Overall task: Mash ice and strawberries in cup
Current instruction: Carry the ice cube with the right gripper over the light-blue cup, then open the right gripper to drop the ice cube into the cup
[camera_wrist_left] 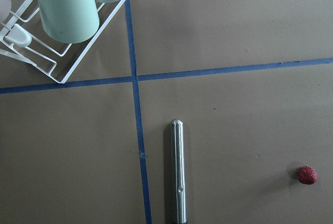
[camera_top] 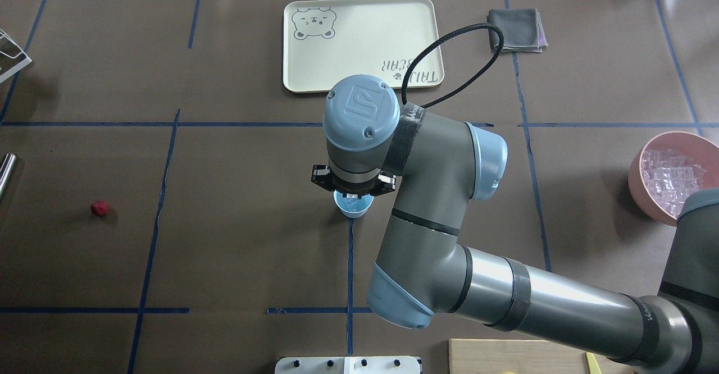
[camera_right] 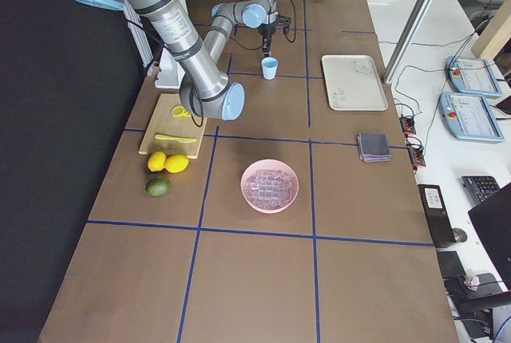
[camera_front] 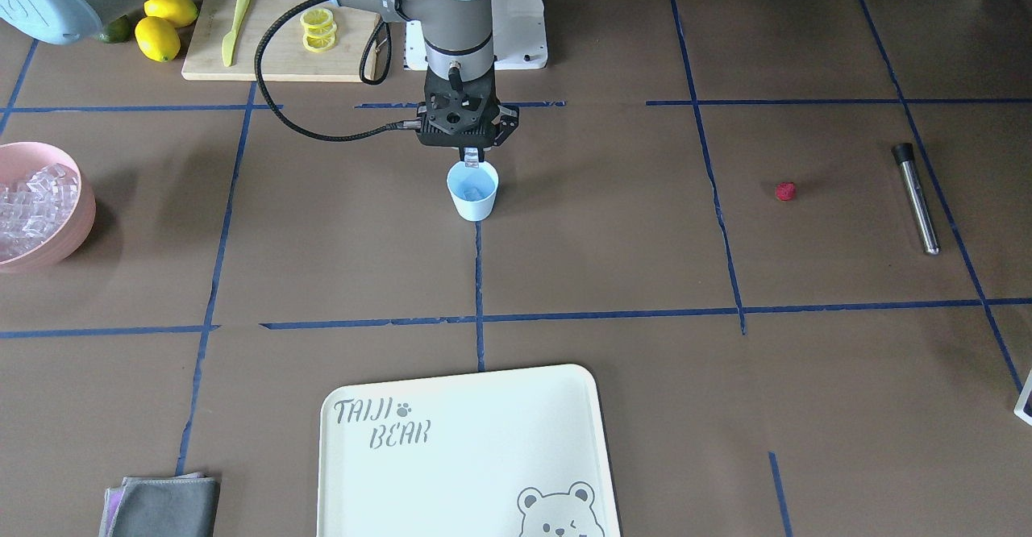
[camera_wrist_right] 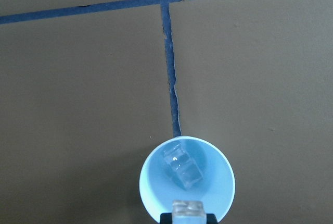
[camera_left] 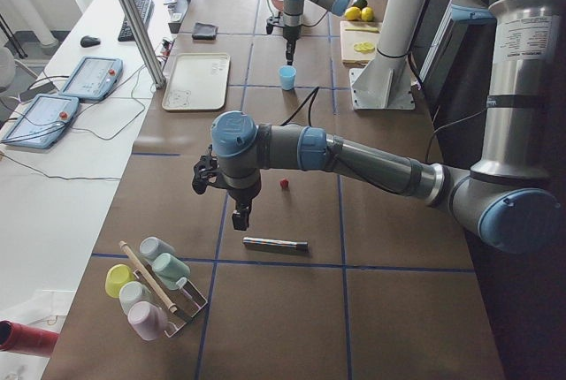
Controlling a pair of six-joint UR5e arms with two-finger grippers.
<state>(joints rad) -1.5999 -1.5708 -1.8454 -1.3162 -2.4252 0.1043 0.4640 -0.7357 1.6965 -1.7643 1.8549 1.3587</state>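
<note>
The pale blue cup (camera_front: pixel 473 194) stands upright near the table's middle, with two clear ice cubes (camera_wrist_right: pixel 182 169) inside it. My right gripper (camera_front: pixel 470 160) hangs straight over the cup's mouth, shut on another ice cube (camera_wrist_right: pixel 189 208). The dark red strawberry (camera_front: pixel 785 191) lies alone on the brown mat, far off on my left side. In the exterior left view my left gripper (camera_left: pixel 239 219) hovers near the strawberry (camera_left: pixel 284 184); I cannot tell whether it is open or shut. Its wrist view shows the strawberry (camera_wrist_left: pixel 307 174) but no fingers.
A pink bowl (camera_front: pixel 48 231) of ice sits at my far right. A metal rod (camera_front: pixel 917 198) lies beyond the strawberry. A white tray (camera_front: pixel 468 456), a grey cloth (camera_front: pixel 165 505), a cutting board (camera_front: pixel 274 61) with lemon slices, and a cup rack (camera_wrist_left: pixel 57 57) ring the work area.
</note>
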